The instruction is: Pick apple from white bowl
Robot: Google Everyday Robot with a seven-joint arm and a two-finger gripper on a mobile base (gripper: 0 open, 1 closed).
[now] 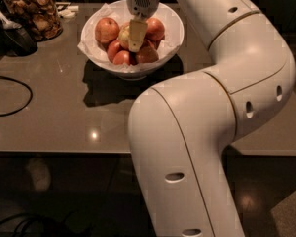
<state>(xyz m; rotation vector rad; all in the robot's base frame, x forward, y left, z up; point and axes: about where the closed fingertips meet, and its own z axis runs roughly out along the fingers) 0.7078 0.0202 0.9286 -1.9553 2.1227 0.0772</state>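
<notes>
You'll find the apple (123,35) near the middle of the white bowl (175,41), sitting on top of the pile. It is the pale, yellow-green one. It is round, so you get no clear long axis from it, and neither stem nor base shows, so you can't say which way it points. Only its left side is visible, because the gripper (134,42) stands right in front of the rest.

The gripper reaches down from the top edge into the bowl, its pale tip against the right side of the apple. From this angle you cannot tell whether it is open, closed or gripping the fruit. Its upper part is cut off by the top of the picture.

Redder apples crowd the pale one: one to the left (106,29), one to the right (156,28) partly behind the gripper, and more at the front (122,58). Crinkled paper (87,45) lines the bowl and sticks out over its left rim.

The bowl stands on a grey table (54,117). A glass jar (33,13) of brown snacks stands at the far left, well apart from the bowl and cut off at the top. A black cable (20,83) curls on the left edge of the table.

The big white arm (222,98) fills the right and the foreground and hides the table behind it
</notes>
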